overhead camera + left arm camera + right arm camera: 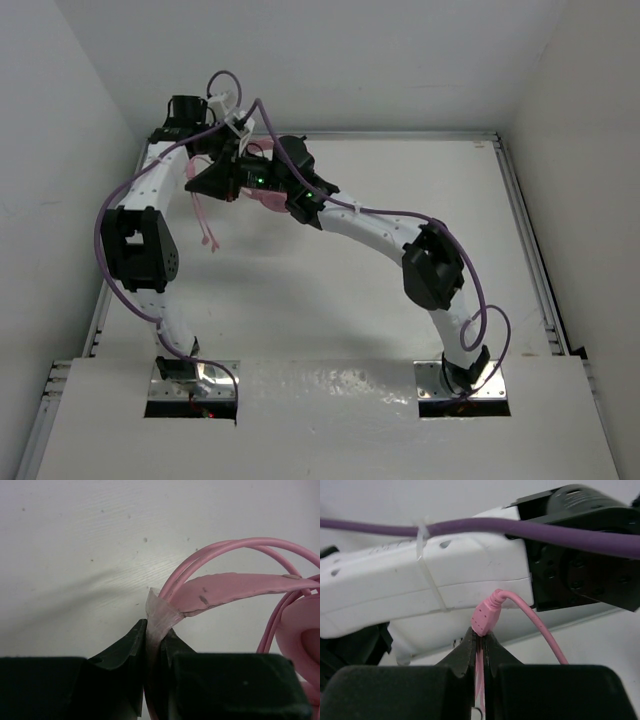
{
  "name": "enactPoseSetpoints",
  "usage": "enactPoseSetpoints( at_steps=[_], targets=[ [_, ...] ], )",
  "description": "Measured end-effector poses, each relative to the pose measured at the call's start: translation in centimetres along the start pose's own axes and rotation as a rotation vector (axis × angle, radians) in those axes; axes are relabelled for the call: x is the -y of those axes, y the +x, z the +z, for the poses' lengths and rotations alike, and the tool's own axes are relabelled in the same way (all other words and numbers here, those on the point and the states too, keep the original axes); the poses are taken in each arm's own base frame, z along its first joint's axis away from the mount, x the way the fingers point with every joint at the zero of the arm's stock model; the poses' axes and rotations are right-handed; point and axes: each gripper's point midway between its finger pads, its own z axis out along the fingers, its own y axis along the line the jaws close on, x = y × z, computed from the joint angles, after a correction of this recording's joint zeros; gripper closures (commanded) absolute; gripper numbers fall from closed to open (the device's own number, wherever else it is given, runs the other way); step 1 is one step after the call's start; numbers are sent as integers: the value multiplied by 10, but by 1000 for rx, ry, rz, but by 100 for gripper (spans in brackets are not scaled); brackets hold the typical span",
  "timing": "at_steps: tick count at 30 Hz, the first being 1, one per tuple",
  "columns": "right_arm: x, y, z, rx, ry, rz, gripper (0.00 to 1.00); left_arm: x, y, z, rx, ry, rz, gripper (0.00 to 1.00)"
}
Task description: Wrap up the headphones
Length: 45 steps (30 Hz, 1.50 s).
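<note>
The pink headphones [267, 203] are held up over the far left of the table, mostly hidden under both wrists. My left gripper [159, 630] is shut on the worn, clear-coated end of the pink headband [235, 587]. The headphones' thin pink hoops [220, 550] arch over the head strap, and an earcup [302, 637] shows at the right edge. My right gripper [480, 636] is shut on the cord's pink splitter [486, 615], with the cord [545, 632] trailing down to the right. In the top view a length of cord [206, 228] hangs below the right gripper.
The left arm's white link [420, 580] with its purple cable [470, 527] stands right behind the right gripper. The two wrists crowd together near the back left wall [150, 150]. The white tabletop [400, 300] stretches to the right and front.
</note>
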Motion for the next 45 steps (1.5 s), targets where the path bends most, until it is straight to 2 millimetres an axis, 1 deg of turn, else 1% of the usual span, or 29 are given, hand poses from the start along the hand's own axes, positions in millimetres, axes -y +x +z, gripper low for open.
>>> enactPoseSetpoints(
  at_steps=[2,4,5,8,10,12,13,16,18,20,22,24,27,29,32,35,39,41,42,44,45],
  targets=[
    [5,-4,0,30,27,29,100,-5,2,0,-9,-19,25,100],
    [11,-2,-2,39,64,56,100,-7,3,-1,-10,-28,56,100],
    [18,-2,-6,48,97,71,100,-9,4,-1,-14,-30,75,100],
    [29,3,-24,48,177,128,100,-14,8,-2,-34,-48,130,100],
    [42,-4,-43,45,244,155,100,-20,11,-3,-49,-69,175,100],
    [60,-17,-61,23,321,160,100,-24,15,-4,-69,-89,224,100],
    [71,-25,-71,4,367,144,100,-27,17,-4,-82,-102,249,100],
    [95,-43,-100,-89,498,90,100,-30,20,-6,-116,-135,334,100],
    [98,-52,-116,-158,562,49,100,-28,19,-6,-131,-149,404,100],
    [95,-55,-128,-228,599,2,100,-26,18,-6,-145,-149,466,100],
    [94,-50,-142,-299,635,-34,100,-23,20,-6,-163,-145,513,100],
    [96,-37,-160,-386,687,-63,100,-20,23,-7,-184,-137,558,100],
    [107,-21,-189,-509,786,-115,100,-19,21,-10,-193,-133,599,100],
    [115,-15,-207,-568,851,-158,100,-17,18,-12,-192,-130,617,100],
    [125,-12,-231,-637,940,-234,100,-11,10,-17,-179,-121,627,100],
    [134,-6,-250,-676,998,-294,100,0,3,-22,-159,-86,627,100],
    [151,16,-272,-669,1012,-276,100,29,-6,-29,-118,18,595,100],
    [163,30,-283,-641,1018,-225,95,43,-8,-31,-99,75,555,100],
    [168,35,-287,-618,1018,-196,82,48,-7,-31,-95,100,528,100],
    [175,43,-293,-563,1019,-142,62,58,-5,-31,-95,137,476,100],
    [178,46,-297,-542,1021,-118,44,61,-3,-31,-96,153,450,100]
  ],
)
